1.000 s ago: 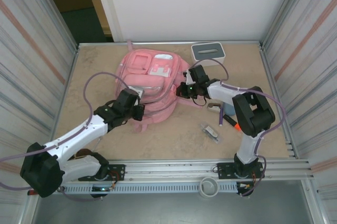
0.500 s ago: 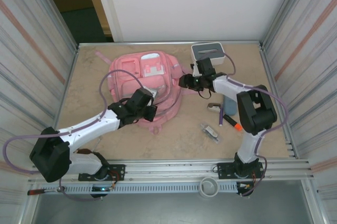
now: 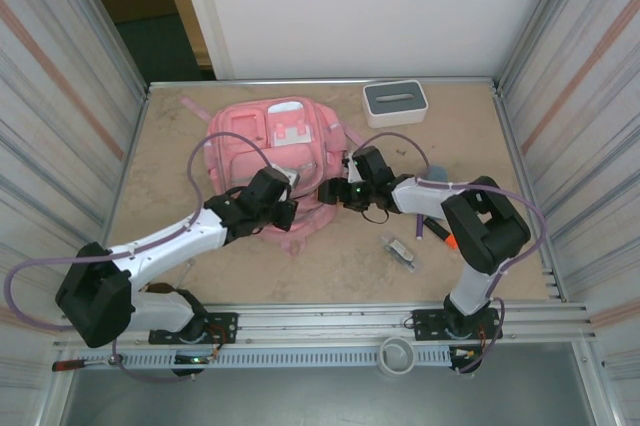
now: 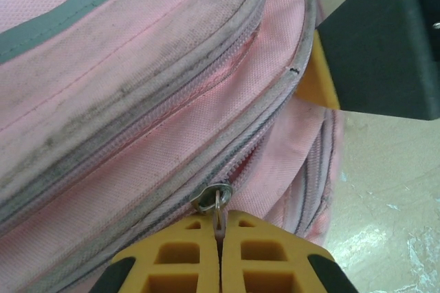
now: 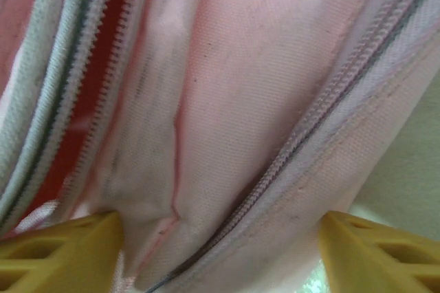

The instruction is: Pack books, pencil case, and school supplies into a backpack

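The left arm (image 3: 165, 238) and the right arm (image 3: 425, 189) are each built of smooth white link shells set between chunky black joint housings, and each rises from a black base bolted to a silvery rail (image 3: 330, 318) at the near edge of the bench (image 3: 340, 271). A thin lilac cable (image 3: 196, 161) loops loose along the left arm, and another lilac cable (image 3: 390, 135) along the right. The left fingers (image 4: 137, 265) and the right fingers (image 5: 55, 245) are moulded in yellow-orange plastic with ribs and rectangular hollow pockets, and the left pair is dark grey at its outer corners
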Motion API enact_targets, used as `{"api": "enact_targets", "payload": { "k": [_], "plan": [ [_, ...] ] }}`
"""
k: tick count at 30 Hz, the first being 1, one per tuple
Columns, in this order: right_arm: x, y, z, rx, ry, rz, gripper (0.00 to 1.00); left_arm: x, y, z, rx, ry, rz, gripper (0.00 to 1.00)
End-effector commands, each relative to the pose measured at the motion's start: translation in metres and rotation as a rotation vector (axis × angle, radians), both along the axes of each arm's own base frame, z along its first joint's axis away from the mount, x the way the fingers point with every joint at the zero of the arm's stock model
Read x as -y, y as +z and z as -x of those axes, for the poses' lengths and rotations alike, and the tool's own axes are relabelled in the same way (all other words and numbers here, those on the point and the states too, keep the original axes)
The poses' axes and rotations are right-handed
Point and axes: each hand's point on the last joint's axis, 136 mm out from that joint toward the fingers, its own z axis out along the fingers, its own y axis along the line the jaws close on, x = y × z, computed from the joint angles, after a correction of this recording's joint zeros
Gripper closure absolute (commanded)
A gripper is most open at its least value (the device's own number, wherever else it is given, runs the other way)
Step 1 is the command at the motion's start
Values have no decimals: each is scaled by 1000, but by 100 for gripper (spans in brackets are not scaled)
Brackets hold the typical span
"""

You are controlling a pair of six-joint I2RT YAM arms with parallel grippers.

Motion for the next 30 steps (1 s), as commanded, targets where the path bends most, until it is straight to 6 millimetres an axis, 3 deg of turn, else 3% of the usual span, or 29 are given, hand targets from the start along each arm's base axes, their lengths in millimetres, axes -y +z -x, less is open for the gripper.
{"api": "enact_targets", "payload": {
  "k": [1, 4, 9, 14, 17, 21, 24, 27, 30],
  "plan": [
    [-12, 8, -12, 15, -9, -57, 57, 0, 16, -3, 55, 11, 31, 100],
    [3, 10, -18, 32, -32, -24, 81, -15, 13, -2, 58, 46, -4, 100],
    [29, 23, -28, 71, -62, 16, 100, -57, 1, -3, 46, 149, -54, 100],
    [46, 35, -38, 106, -80, 18, 100, -87, -9, -5, 32, 230, -75, 100],
    [41, 45, -44, 104, -44, -18, 100, -92, -10, -4, 26, 244, -74, 100],
    [26, 47, -57, 90, 17, -23, 100, -68, -4, -2, 22, 164, 16, 100],
    [13, 54, -71, 86, 38, -54, 99, -38, 6, 3, 25, 88, 68, 100],
    [6, 60, -87, 99, 49, -53, 91, -8, 13, 8, 37, 13, 95, 100],
    [18, 63, -98, 116, 14, 9, 77, 17, 18, 6, 37, -24, 125, 100]
  ]
}}
